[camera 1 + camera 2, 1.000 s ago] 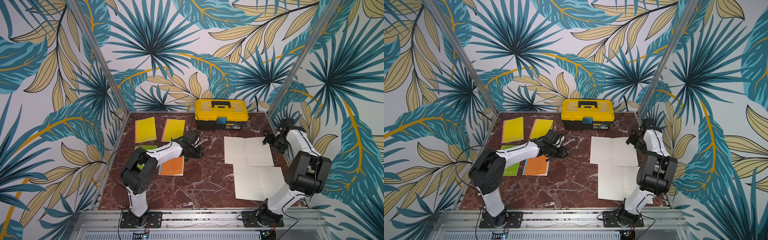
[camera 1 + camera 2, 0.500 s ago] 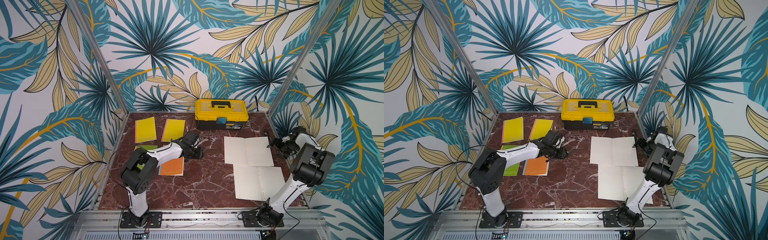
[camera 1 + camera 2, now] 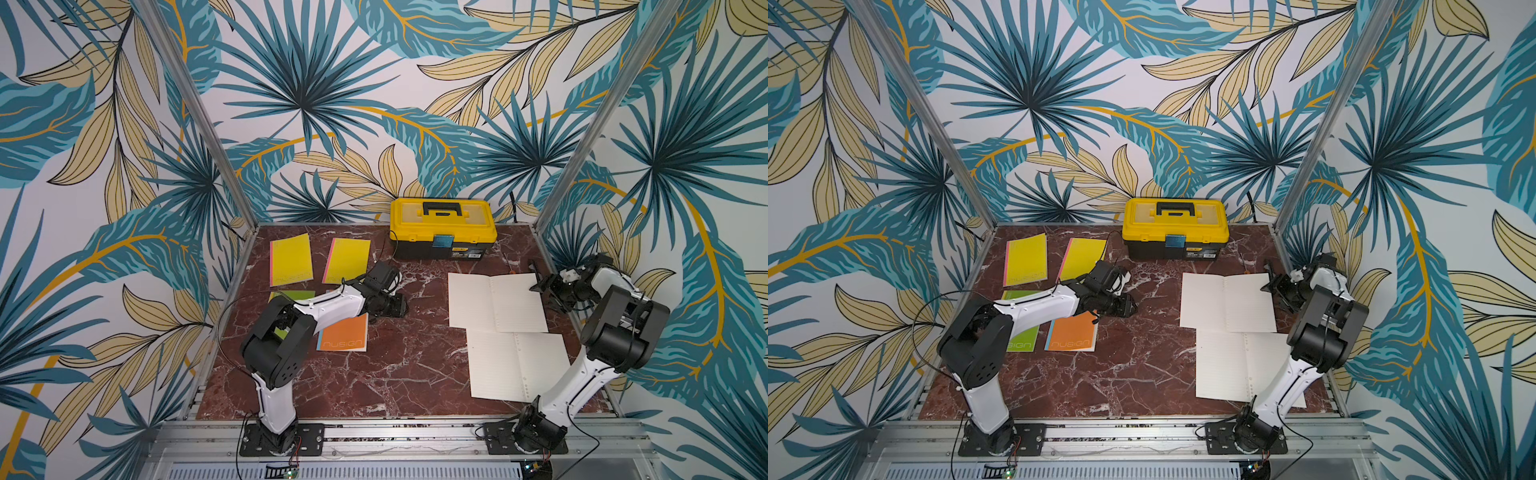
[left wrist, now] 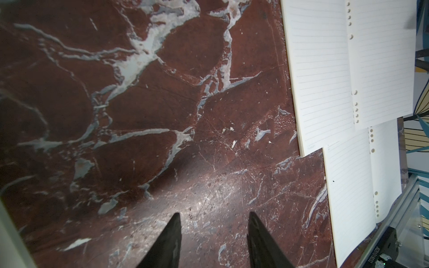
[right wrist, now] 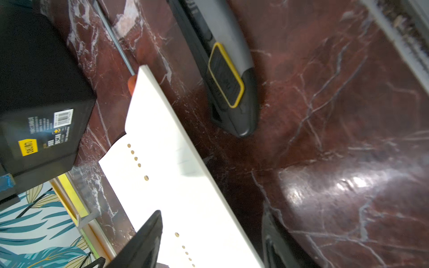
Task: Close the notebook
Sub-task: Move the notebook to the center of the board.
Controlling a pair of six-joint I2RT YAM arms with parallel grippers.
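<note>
Right gripper (image 5: 211, 212), jaws parted and empty, straddles the outer page edge of the far open notebook (image 3: 494, 301), flat on the marble tabletop (image 3: 374, 374), evidently placed to pinch that leaf.

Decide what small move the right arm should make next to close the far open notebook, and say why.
Probably close the jaws on the page edge. In the right wrist view the right gripper stands open astride the outer edge of the far open notebook: one jaw over the page, one over the marble table. A grip seems needed before folding it over.
</note>
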